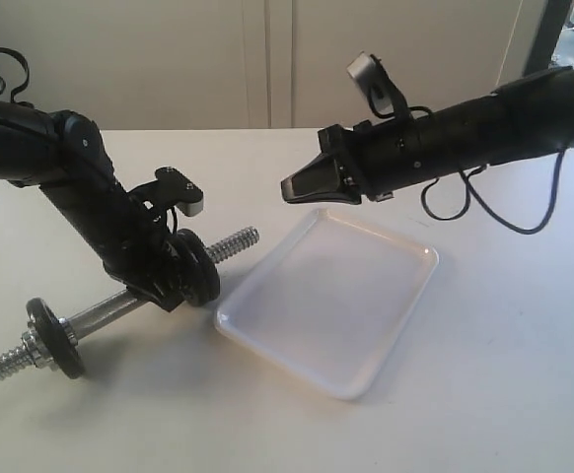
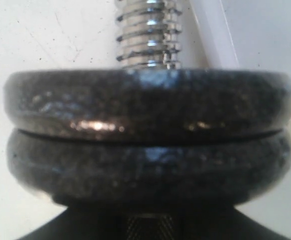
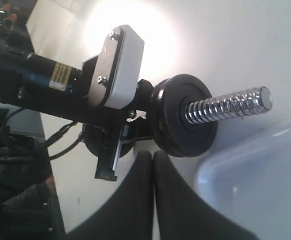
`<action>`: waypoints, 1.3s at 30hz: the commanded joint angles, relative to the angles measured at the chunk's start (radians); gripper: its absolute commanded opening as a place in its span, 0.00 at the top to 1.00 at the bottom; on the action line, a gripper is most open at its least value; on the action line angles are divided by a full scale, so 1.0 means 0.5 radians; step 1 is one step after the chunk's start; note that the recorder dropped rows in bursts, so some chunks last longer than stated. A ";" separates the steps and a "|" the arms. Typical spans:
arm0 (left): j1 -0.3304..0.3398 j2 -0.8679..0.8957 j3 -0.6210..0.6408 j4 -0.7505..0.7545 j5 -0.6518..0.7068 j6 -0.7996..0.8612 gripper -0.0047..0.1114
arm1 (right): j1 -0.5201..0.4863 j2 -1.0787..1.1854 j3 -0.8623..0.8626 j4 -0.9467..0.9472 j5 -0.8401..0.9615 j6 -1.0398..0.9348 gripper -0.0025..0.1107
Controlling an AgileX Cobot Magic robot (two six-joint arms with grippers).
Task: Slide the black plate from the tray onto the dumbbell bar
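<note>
The black plate [image 1: 200,268] sits on the dumbbell bar [image 1: 105,315], which runs from 8 to 2 o'clock across the desk [image 1: 504,394], beside the tray [image 1: 366,379]. The left gripper [image 1: 167,289], the nearer one, appears to have its jaws clamped on the bar just behind the plate. The right gripper [image 1: 289,187] hovers at the plate's 2 o'clock with jaws together, and the left wrist view shows the plate pressed against a second disc [image 2: 150,172].

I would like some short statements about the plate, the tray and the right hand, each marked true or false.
1. The black plate lies in the tray. False: it sits on the dumbbell bar.
2. The right hand is shut. True.
3. The right hand holds the black plate. False: it holds nothing and hovers above the tray's far edge.
4. The bar's threaded end sticks out past the black plate. True.
</note>
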 commanded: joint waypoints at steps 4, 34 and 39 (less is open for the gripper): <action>-0.004 -0.089 -0.057 -0.122 0.006 -0.005 0.96 | -0.010 -0.457 0.242 -0.167 -0.219 0.018 0.97; -0.004 -0.089 -0.057 -0.117 0.013 0.001 0.51 | -0.010 -1.207 0.572 -0.353 -0.420 0.166 0.97; -0.004 -0.089 -0.057 -0.117 0.013 0.001 0.51 | -0.010 -1.207 0.572 -0.353 -0.424 0.166 0.97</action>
